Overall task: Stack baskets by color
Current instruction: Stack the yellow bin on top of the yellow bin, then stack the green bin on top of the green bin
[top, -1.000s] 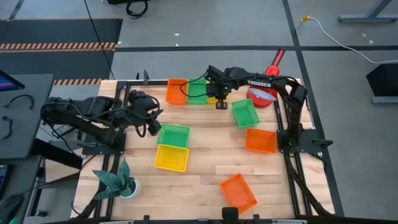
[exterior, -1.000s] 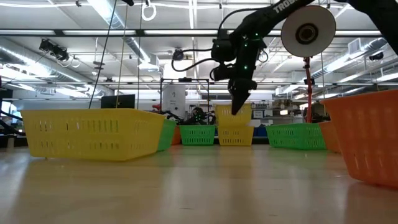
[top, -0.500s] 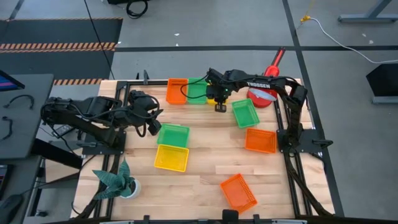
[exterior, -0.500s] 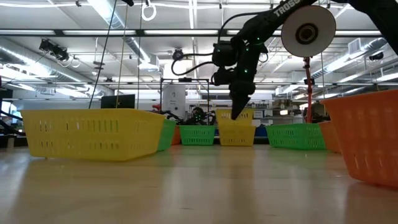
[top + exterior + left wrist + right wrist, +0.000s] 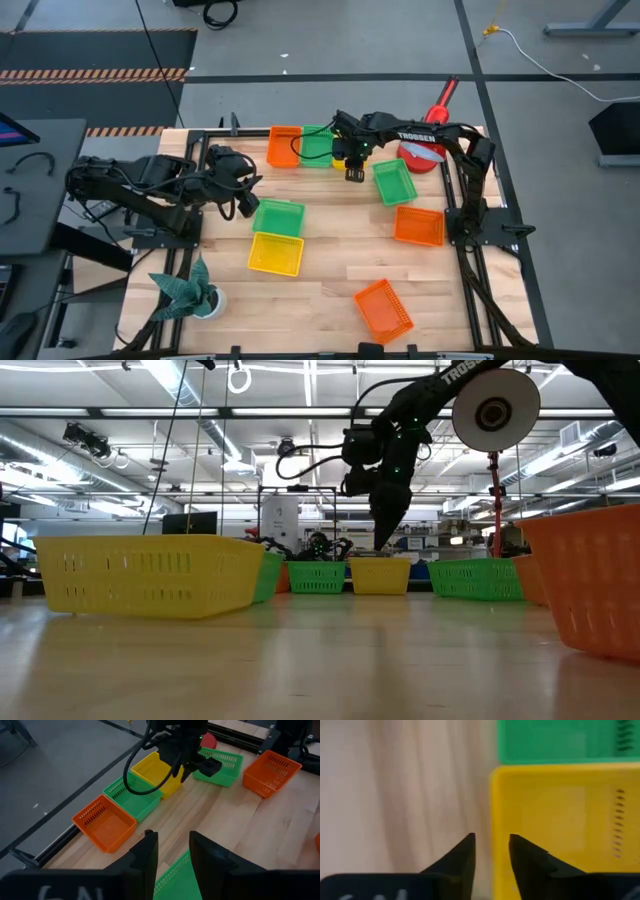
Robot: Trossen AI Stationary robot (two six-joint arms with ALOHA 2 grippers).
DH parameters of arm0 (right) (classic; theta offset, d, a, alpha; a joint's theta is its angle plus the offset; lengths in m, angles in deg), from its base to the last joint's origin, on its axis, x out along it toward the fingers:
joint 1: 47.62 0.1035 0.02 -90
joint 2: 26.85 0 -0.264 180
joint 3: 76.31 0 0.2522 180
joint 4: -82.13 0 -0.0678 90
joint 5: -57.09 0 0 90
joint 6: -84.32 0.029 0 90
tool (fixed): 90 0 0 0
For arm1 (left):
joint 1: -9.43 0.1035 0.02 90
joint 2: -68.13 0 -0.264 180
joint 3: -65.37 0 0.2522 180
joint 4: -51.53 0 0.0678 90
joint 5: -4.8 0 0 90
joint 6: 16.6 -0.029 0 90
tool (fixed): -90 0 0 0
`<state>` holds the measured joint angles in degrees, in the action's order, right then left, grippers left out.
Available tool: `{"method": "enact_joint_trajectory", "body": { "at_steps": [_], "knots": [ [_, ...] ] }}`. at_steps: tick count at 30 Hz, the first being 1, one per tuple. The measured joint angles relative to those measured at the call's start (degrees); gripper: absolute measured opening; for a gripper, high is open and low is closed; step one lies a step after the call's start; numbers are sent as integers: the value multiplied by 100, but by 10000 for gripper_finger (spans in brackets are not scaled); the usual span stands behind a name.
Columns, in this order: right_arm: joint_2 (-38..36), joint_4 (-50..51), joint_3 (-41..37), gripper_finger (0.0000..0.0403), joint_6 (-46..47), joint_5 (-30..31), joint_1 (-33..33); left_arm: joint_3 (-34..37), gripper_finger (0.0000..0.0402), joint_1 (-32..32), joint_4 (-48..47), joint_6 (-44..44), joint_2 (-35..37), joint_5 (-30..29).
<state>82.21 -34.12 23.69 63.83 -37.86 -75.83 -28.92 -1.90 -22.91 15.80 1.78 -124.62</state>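
Baskets, front to back: lone orange basket (image 5: 383,310) nearest the edge, then a yellow basket (image 5: 275,253) right against a green basket (image 5: 278,217). Left gripper (image 5: 243,199) hangs just beside that green one, fingers (image 5: 145,855) apart. A bit of green rim shows between them, but I can't tell if it's touching. Further back, right gripper (image 5: 385,543) hovers just over the far yellow basket (image 5: 380,575), fingers apart, gripping nothing. That one sits on the table beside the back green basket (image 5: 318,145).
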Motion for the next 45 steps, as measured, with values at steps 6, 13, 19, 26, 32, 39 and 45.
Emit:
{"method": "enact_joint_trajectory", "body": {
  "at_steps": [6,13,19,26,32,39,45],
  "knots": [
    [55,-120,-88,163,-61,-105,171,0,117,0,0,3,0,0],
    [57,-172,-344,154,-337,46,183,0,117,0,0,186,-2,1],
    [59,-231,-403,144,-402,394,89,0,117,0,10,192,-2,2],
    [-30,-245,-410,138,-252,251,67,0,117,2,111,188,-2,2],
    [-480,-418,-411,132,301,-25,559,0,117,61,112,147,-2,-50],
    [-611,-1114,-407,130,445,-261,1585,0,117,281,110,146,-2,-63],
    [-314,-1988,-407,130,1755,-220,1821,0,117,293,55,318,-2,195]
  ]
}}
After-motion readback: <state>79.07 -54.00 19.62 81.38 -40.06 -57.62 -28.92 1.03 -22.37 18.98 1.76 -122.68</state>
